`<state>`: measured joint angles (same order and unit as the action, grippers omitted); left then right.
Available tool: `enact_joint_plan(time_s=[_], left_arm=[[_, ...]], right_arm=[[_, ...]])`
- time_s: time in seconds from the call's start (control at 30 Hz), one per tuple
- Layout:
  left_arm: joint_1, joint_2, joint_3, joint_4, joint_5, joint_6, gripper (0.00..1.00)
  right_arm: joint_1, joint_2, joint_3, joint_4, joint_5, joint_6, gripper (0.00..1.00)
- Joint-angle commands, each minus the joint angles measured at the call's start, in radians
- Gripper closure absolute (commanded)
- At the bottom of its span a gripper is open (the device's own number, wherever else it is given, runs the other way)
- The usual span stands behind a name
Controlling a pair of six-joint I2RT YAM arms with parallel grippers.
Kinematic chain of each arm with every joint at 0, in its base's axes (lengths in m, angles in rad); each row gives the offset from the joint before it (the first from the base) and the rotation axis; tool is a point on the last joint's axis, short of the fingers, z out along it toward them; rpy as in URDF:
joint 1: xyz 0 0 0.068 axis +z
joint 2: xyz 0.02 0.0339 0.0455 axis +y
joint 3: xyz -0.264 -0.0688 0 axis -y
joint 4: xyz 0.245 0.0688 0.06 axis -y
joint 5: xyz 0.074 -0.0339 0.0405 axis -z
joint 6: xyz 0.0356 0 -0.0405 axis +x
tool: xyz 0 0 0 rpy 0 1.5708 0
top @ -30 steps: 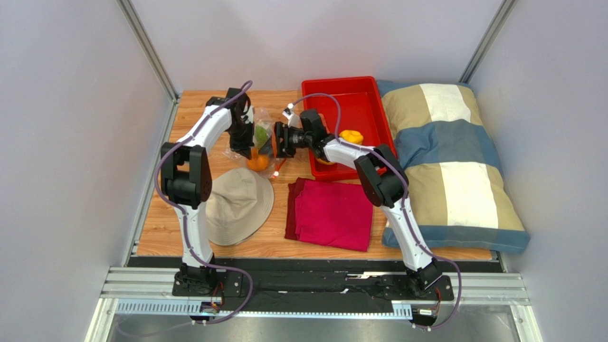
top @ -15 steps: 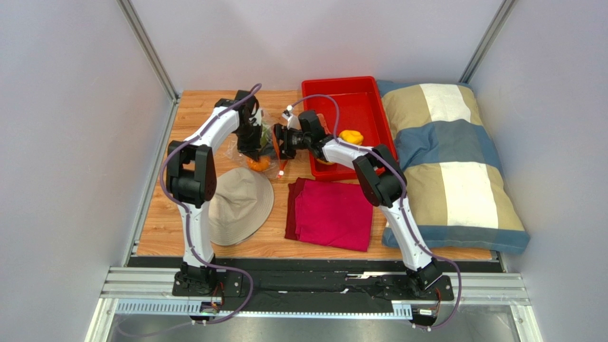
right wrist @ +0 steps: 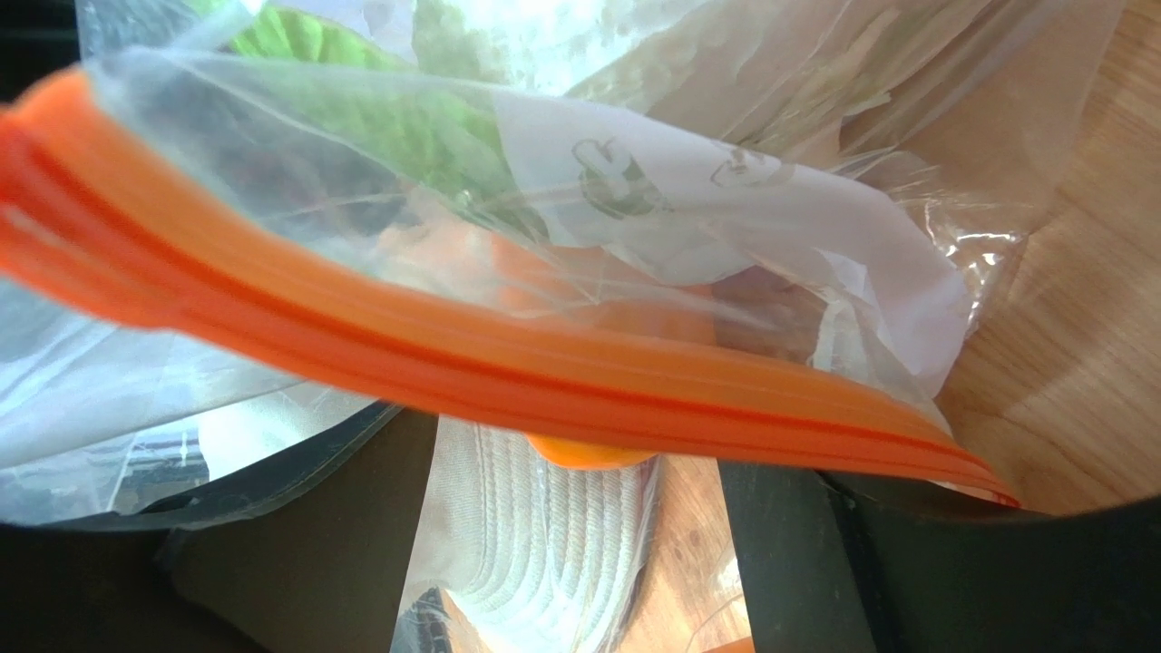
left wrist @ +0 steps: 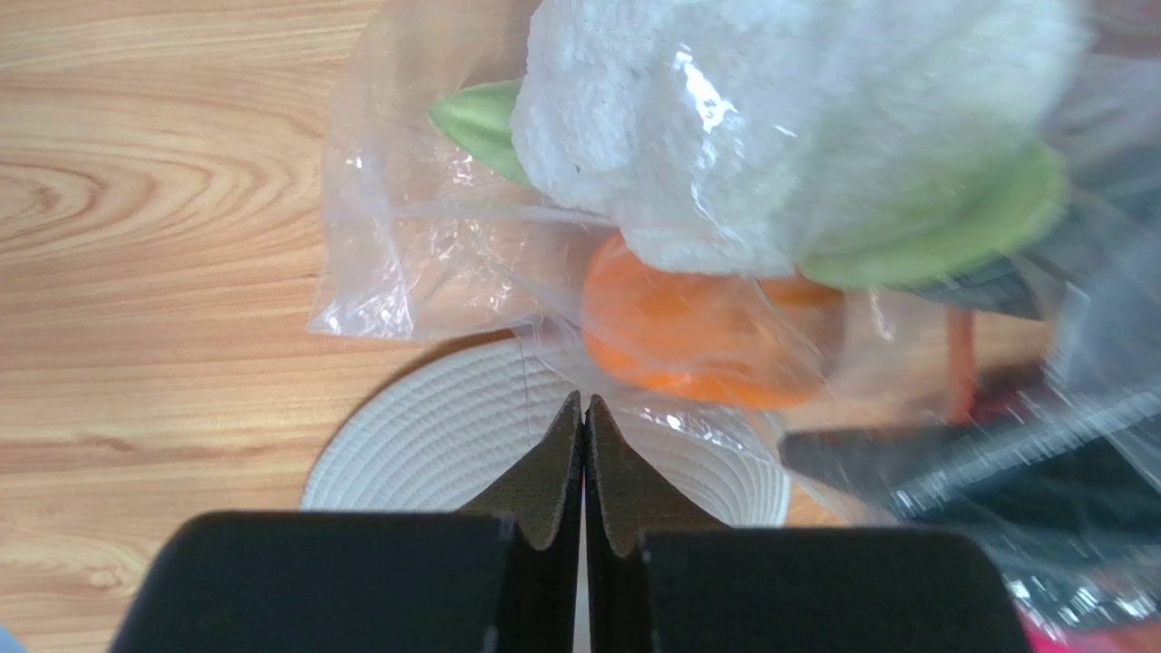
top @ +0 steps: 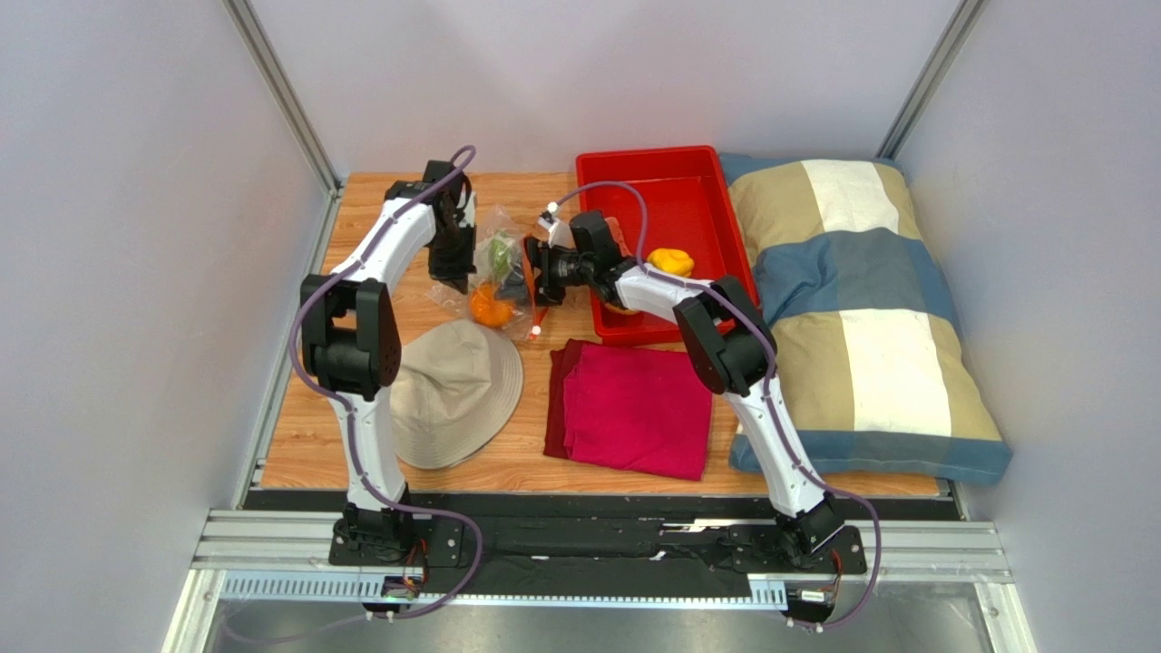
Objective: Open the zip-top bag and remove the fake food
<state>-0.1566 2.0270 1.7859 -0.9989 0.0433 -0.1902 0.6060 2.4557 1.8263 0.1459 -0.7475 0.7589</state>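
Inside the zip-top bag (left wrist: 409, 259), the cauliflower (left wrist: 804, 123) runs off the top edge; the zip strip (right wrist: 409, 361) is blurred.

Wooden table (top: 300, 436) carries a beige hat (top: 457, 395), red cloth (top: 634, 408), red tray (top: 682, 204) and pillow (top: 859, 313).

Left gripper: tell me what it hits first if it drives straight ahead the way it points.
The bag. The shut left gripper seems to pinch its film at the tips. Straight ahead, the orange inside comes next, with the cauliflower beyond it. Depth is unclear.
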Motion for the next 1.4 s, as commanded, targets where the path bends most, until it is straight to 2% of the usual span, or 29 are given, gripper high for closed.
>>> enact_joint_plan(time_s=[0.0, 0.17, 0.33, 0.37, 0.43, 0.5, 0.53, 0.63, 0.67, 0.7, 0.73, 0.77, 0.87, 1.03, 1.13, 1.27, 1.37], left_arm=[[-0.012, 0.068, 0.004, 0.012, 0.019, 0.012, 1.0], [-0.066, 0.145, 0.052, 0.011, 0.087, -0.025, 1.0], [-0.095, 0.144, 0.032, 0.032, 0.113, -0.055, 1.0], [-0.095, 0.141, 0.021, 0.034, 0.109, -0.052, 1.0], [-0.095, 0.125, 0.018, 0.033, 0.087, -0.043, 1.0], [-0.092, 0.111, 0.024, 0.022, 0.072, -0.038, 1.0], [-0.09, 0.093, 0.029, 0.016, 0.072, -0.031, 1.0], [-0.083, 0.027, 0.035, 0.014, 0.075, -0.014, 0.97], [-0.08, 0.007, 0.036, 0.017, 0.09, -0.011, 0.94], [-0.074, -0.035, 0.036, 0.02, 0.102, -0.008, 0.89], [-0.07, -0.063, 0.032, 0.031, 0.119, -0.008, 0.85], [-0.069, -0.089, 0.015, 0.061, 0.15, -0.012, 0.75], [-0.066, -0.188, -0.02, 0.135, 0.219, -0.057, 0.63], [-0.069, -0.28, -0.091, 0.285, 0.374, -0.196, 0.57], [-0.07, -0.289, -0.105, 0.365, 0.421, -0.276, 0.45], [-0.101, -0.277, -0.074, 0.379, 0.4, -0.301, 0.42], [-0.145, -0.252, -0.042, 0.359, 0.354, -0.282, 0.4]], right_arm=[[0.0, 0.02, 0.031, 0.02, -0.019, 0.0, 0.23], [0.001, 0.029, 0.042, 0.014, -0.016, 0.005, 0.23], [0.003, 0.045, 0.053, -0.011, 0.005, -0.001, 0.27], [0.003, 0.045, 0.06, -0.014, 0.002, 0.0, 0.34], [0.003, 0.045, 0.064, -0.017, -0.016, 0.005, 0.39], [0.003, 0.034, 0.053, -0.029, -0.016, 0.008, 0.52], [0.0, 0.013, 0.05, -0.055, -0.018, 0.007, 0.64], [-0.008, -0.047, 0.067, -0.143, -0.003, -0.001, 0.8], [-0.011, -0.058, 0.085, -0.217, 0.01, -0.032, 0.81], [-0.011, -0.064, 0.155, -0.364, 0.04, -0.061, 0.81], [-0.014, -0.073, 0.187, -0.438, 0.062, -0.081, 0.83], [-0.015, -0.081, 0.214, -0.497, 0.082, -0.107, 0.83], [-0.023, -0.11, 0.249, -0.672, 0.184, -0.128, 0.85], [-0.031, -0.136, 0.27, -0.77, 0.263, -0.171, 0.91], [-0.034, -0.153, 0.31, -0.833, 0.312, -0.208, 0.91], [-0.044, -0.178, 0.396, -0.983, 0.434, -0.315, 0.91], [-0.093, -0.236, 0.351, -0.99, 0.458, -0.337, 0.91]])
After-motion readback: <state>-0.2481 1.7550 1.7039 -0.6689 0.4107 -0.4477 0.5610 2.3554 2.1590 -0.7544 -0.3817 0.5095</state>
